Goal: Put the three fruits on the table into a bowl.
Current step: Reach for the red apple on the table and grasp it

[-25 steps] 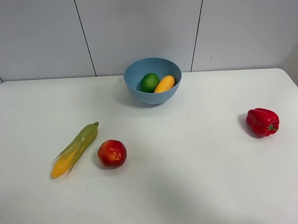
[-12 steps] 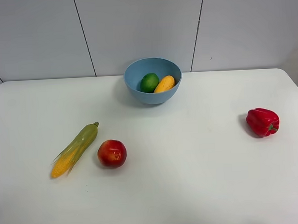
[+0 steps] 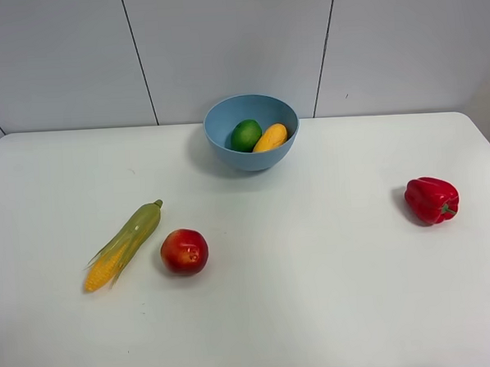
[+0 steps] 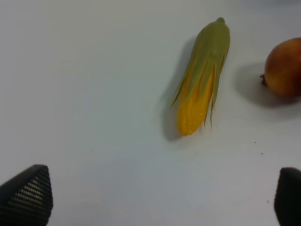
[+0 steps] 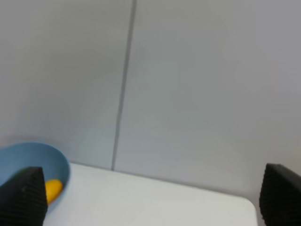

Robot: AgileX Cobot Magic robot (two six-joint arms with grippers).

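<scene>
The light-blue bowl stands at the back middle of the white table. The green lime and the yellow-orange mango lie inside it. The red apple sits on the table at front left, next to the corn cob. No arm shows in the exterior high view. My left gripper is open and empty above the table, with the corn and the apple ahead of it. My right gripper is open and empty, held high, with the bowl and mango at the view's edge.
A red bell pepper lies at the right side of the table. A grey panelled wall runs behind the table's back edge. The corn cob lies slantwise just left of the apple.
A small dark shape at the top edge of the exterior high view one second ago is gone. The fruits, bowl, corn and pepper have not moved.
</scene>
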